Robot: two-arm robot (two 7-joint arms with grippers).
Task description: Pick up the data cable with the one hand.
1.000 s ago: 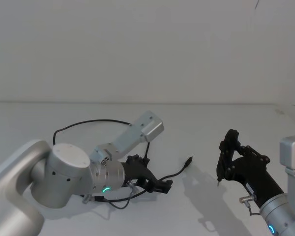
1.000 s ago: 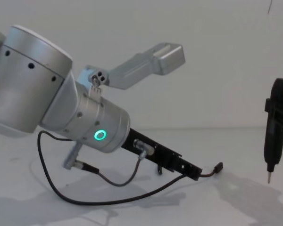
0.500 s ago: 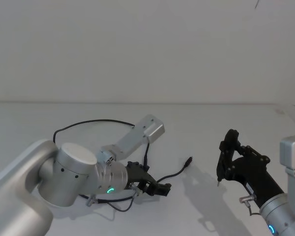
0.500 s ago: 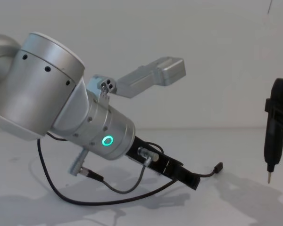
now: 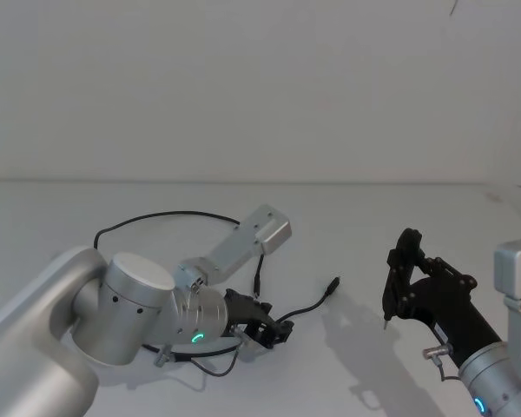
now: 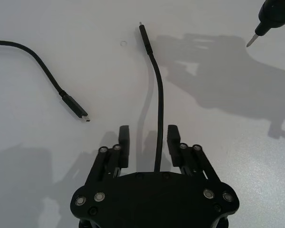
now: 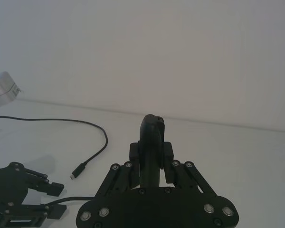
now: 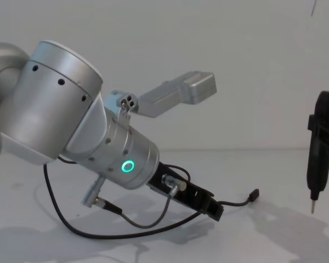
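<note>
Now the flat black left tool [image 6: 148,135], spread, straddles the thin black data cable [image 6: 160,99] at lower centre, ready to pinch; the right tool [image 7: 151,153] idles, pinching a slim black pen [image 7: 152,126].

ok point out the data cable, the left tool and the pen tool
data cable [image 6: 161,114]: left wrist view, stretch between the fingers
left tool [image 6: 148,129]: left wrist view, midway between fingertips
pen tool [image 8: 316,164]: chest view, black shaft

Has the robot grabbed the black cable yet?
Not yet. Done: the left gripper is down at the data cable. In hand: its open jaws sit on either side of the cable, which lies on the table. Left: closing the jaws and lifting. The right gripper, off to the right, holds a pen-shaped tool.
</note>
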